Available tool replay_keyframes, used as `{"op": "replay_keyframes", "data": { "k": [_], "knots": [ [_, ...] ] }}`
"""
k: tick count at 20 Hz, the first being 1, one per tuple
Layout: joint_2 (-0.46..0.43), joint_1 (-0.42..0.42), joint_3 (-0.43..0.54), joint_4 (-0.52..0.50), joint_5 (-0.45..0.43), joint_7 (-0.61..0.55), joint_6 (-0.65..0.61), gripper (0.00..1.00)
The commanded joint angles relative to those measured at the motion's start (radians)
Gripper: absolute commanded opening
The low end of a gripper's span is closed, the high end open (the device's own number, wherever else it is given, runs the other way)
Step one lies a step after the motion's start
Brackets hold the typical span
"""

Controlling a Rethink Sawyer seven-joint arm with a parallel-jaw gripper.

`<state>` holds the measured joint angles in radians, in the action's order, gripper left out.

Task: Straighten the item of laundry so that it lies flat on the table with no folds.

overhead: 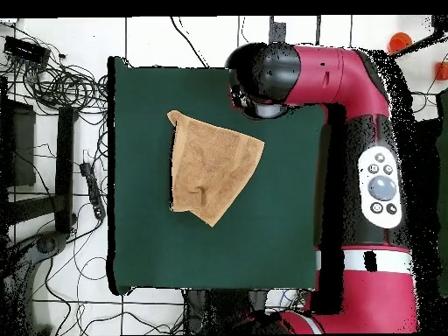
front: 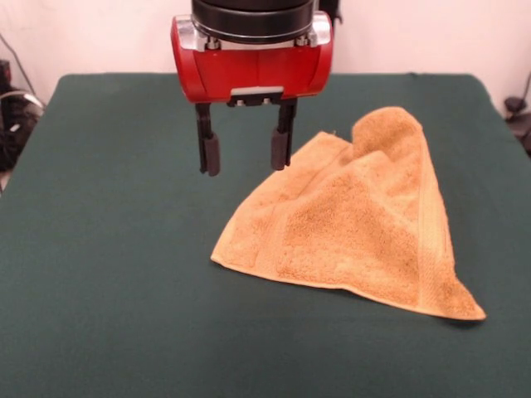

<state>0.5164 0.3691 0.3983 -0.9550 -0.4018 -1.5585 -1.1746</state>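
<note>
Towel (front: 357, 224): folded into a triangle, hump at the back.
Gripper (front: 245, 153): jaws wide, empty, beside its edge, likely lining up a grab.

Counter (front: 108, 274) is mostly bare green cloth. In the front view, everything from 6 through 9 to 11 o'clock of centre is open, a wide lane along the near edge and the whole left half.

Only obstacle on the surface: the towel (front: 365, 224), crumpled, sitting at 3 to 4 o'clock of centre. It has a raised hump at its far end and a low flat corner pointing at 5 o'clock.

Tool (front: 246, 149) hangs above the counter at 12 o'clock, fingers spread with a clear gap between them, just beside the towel's far-left edge.

Overhead: the arm (overhead: 350, 114) overhangs the counter's right side. Cables (overhead: 61, 83) lie off the counter on the floor at 9 o'clock.
</note>
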Motion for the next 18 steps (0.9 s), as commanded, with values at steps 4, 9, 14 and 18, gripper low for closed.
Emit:
{"op": "replay_keyframes", "data": {
  "k": [4,9,14,18],
  "knots": [
    [-0.041,-0.035,0.013,-0.056,0.032,-0.035,-0.027,1.00],
    [-0.037,-0.031,0.006,-0.066,0.035,-0.037,-0.015,1.00],
    [-0.036,-0.030,0.002,-0.081,0.034,-0.035,0.006,1.00],
    [-0.033,-0.028,-0.006,-0.098,0.029,-0.039,0.030,1.00]
  ]
}}
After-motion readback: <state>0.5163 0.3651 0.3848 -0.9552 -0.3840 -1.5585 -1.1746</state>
